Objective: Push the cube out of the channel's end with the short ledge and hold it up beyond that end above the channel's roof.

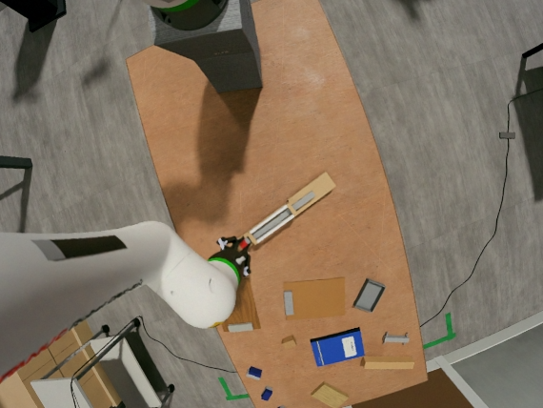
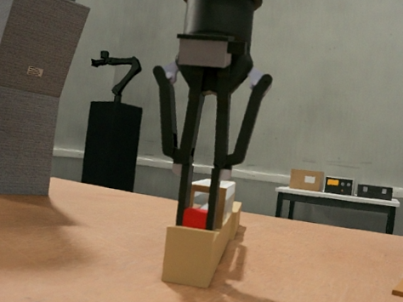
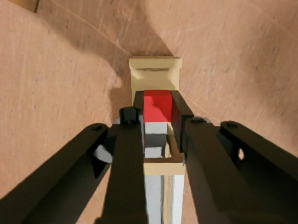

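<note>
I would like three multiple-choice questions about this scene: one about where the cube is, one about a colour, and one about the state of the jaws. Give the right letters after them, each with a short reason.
1. Where is the cube?
A. deep inside the roofed channel
B. on the short ledge outside the channel's mouth, behind the raised lip
C. on the table beside the blue book

2. What colour is the cube?
A. green
B. blue
C. red

3. What is the state of the gripper?
A. wide open above the channel
B. shut on the cube
C. shut on nothing

Answers:
1. B, the exterior view shows it between the lip and the channel opening.
2. C, it is plain red in the wrist view and exterior view.
3. B, one finger stands at each side of the cube, touching it.
</note>
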